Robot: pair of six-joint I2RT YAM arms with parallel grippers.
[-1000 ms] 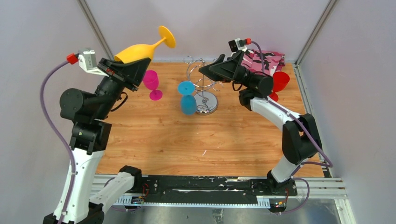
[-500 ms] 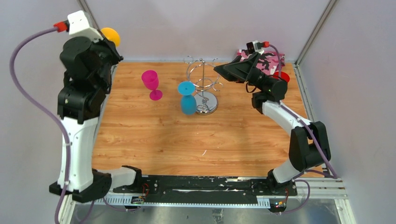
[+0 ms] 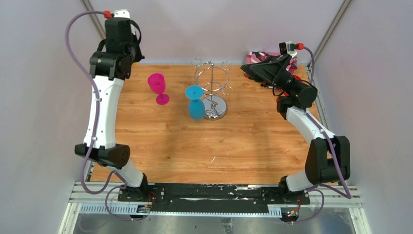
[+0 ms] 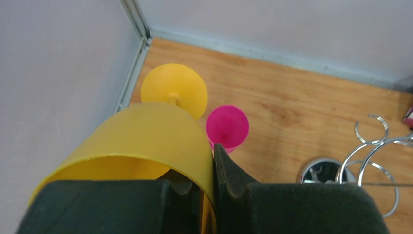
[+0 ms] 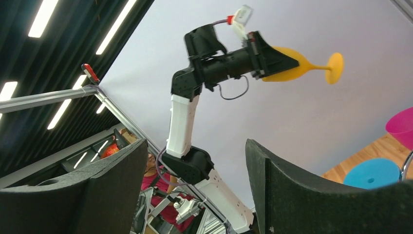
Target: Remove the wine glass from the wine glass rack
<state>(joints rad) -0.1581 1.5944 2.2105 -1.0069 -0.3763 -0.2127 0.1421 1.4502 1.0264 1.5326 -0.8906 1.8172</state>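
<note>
- The wine glass (image 4: 146,141) in hand is the yellow one. It is held in the air over the far left corner of the surface (image 3: 195,146), well apart from the wine glass rack (image 3: 213,85). Its bowl is toward the wrist and its foot points away.
- The left fingers (image 4: 234,180) are clamped on the bowl wall at the rim, one inside the bowl and one outside.
- The right fingers (image 5: 292,185) are spread wide with nothing between them, raised at the far right side of the rack.
- Handling, as a judgement: it looks like moulded plastic, so probably light, stiff and far less fragile than real glass. The smooth wall is likely slippery. The stem and foot also act as a long lever against a pinch at the rim, so the glass could twist in the hold.
- Where to take hold: the rim wall serves, as it is held here. The stem just under the bowl would be the other sensible place.
- Count: three wine glasses can be made out.
  - The yellow one is in the left fingers.
  - A pink glass (image 3: 157,84) stands upright on the surface to the left of the rack.
  - A blue glass (image 3: 196,108) is upside down, foot up, close against the rack's near-left side. I cannot tell whether it hangs from a loop or rests on the surface.
- There is one rack and two arms.
</note>
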